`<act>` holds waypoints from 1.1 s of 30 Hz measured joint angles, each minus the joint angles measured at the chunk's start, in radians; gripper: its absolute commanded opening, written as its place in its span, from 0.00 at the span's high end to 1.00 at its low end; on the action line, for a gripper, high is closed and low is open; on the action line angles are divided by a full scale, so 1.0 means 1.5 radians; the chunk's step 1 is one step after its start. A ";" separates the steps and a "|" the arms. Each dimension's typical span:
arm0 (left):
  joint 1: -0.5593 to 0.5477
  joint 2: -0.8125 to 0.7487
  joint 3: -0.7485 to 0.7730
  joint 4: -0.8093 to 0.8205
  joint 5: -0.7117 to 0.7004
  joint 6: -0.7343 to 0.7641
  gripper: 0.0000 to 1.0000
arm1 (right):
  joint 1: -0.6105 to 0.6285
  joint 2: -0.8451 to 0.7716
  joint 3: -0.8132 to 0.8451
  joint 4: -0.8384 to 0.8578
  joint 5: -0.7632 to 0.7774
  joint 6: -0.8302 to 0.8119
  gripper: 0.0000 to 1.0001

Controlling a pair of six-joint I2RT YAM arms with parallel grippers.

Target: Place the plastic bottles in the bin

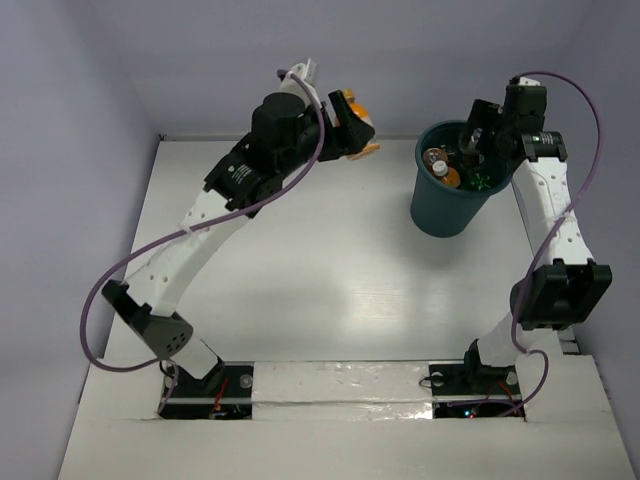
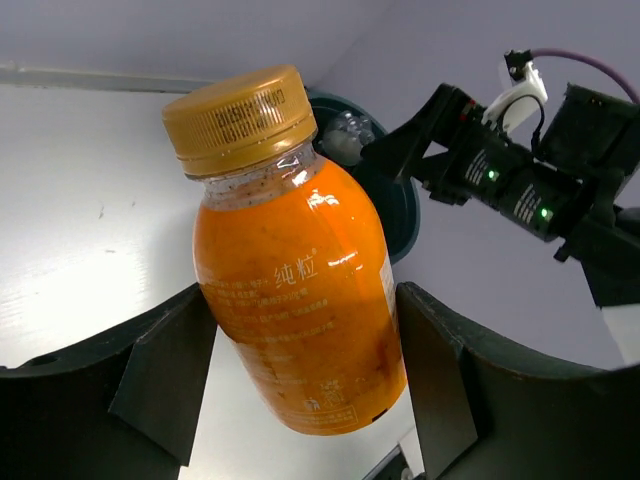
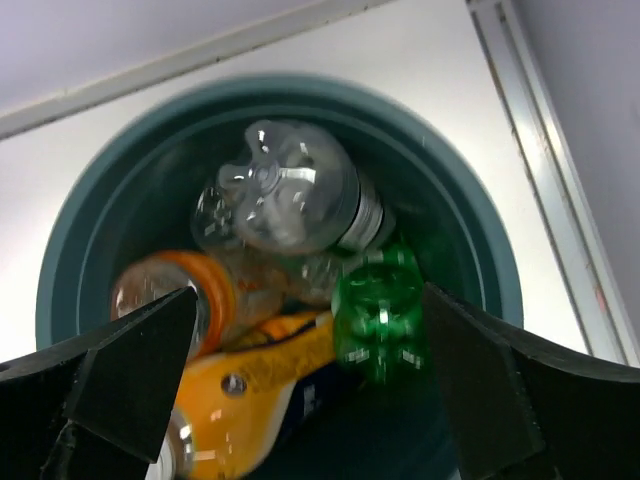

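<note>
Orange bottle (image 2: pixel 300 290), empty, probably light and slick, is clamped at its belly by the left gripper (image 2: pixel 300 375). Right gripper (image 3: pixel 310 360) gapes empty over the bin (image 3: pixel 488 235).

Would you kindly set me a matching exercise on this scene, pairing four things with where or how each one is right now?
Things:
1. orange bottle
2. green bottle
3. right gripper
4. bin

Place or state:
A. open, above the bin, holding nothing
B. held in the left gripper
C. standing on the table, far right
D. lying inside the bin

Pairs: 1-B, 2-D, 3-A, 4-C
</note>
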 measured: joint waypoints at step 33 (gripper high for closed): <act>-0.150 0.610 0.448 0.358 -0.030 -0.088 0.54 | 0.021 -0.629 -0.312 0.090 -0.151 0.277 0.91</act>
